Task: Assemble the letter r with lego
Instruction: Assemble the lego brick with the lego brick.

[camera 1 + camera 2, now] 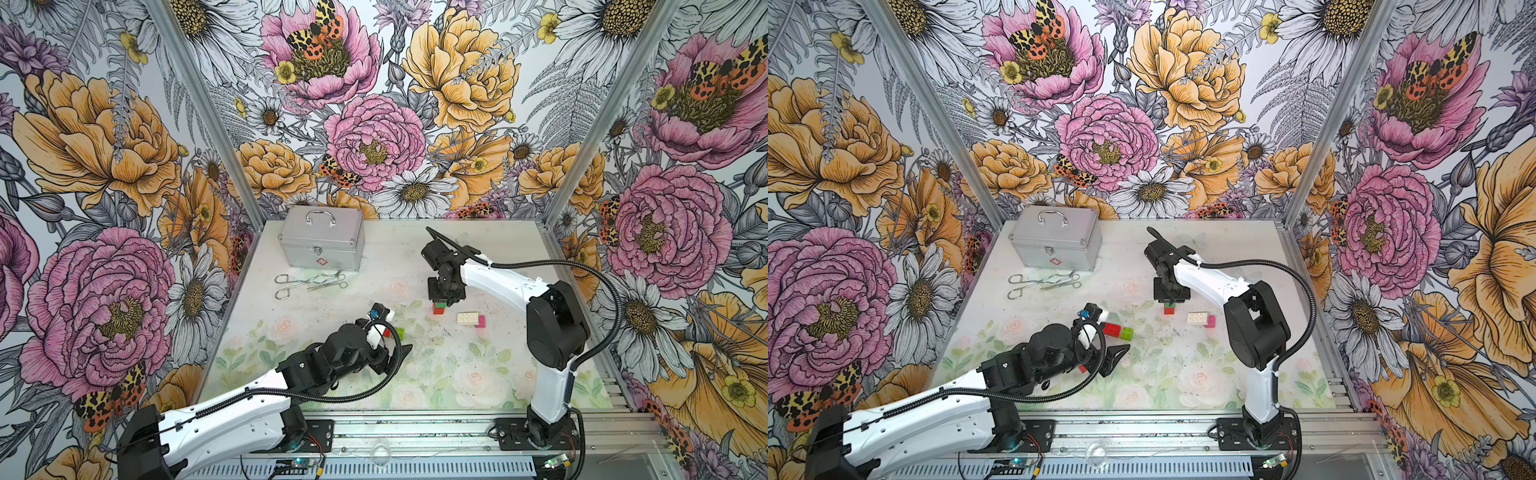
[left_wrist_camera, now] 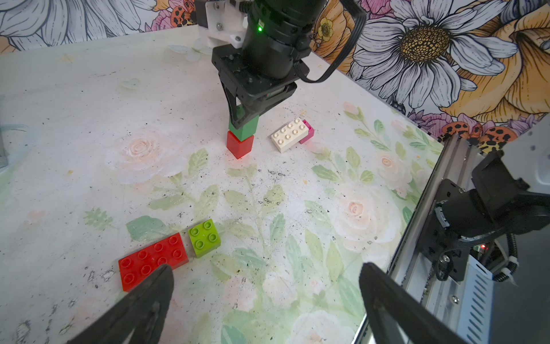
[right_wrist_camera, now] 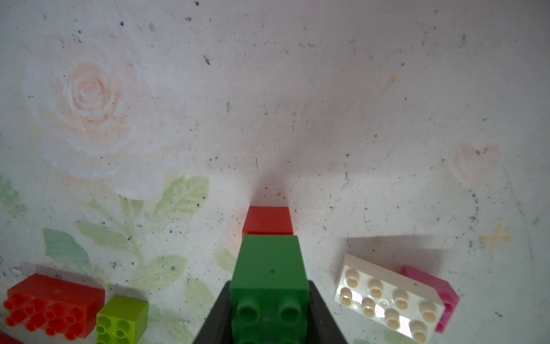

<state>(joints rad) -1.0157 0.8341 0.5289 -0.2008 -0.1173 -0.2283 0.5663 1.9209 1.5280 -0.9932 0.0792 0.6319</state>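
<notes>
Far-left corner of table (image 1: 457, 374): case (image 1: 322, 243), w/ scissors (image 1: 309, 281) just in front of it. Mid-table: top brick (image 2: 244, 127) on bottom brick (image 2: 240, 146). Just R of them: brick pair (image 1: 466, 318), touching. L of ctr, nearer front edge: second brick pair (image 1: 1112, 329), side by side.

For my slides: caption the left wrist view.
Right gripper holds a green brick atop a red brick.
</notes>
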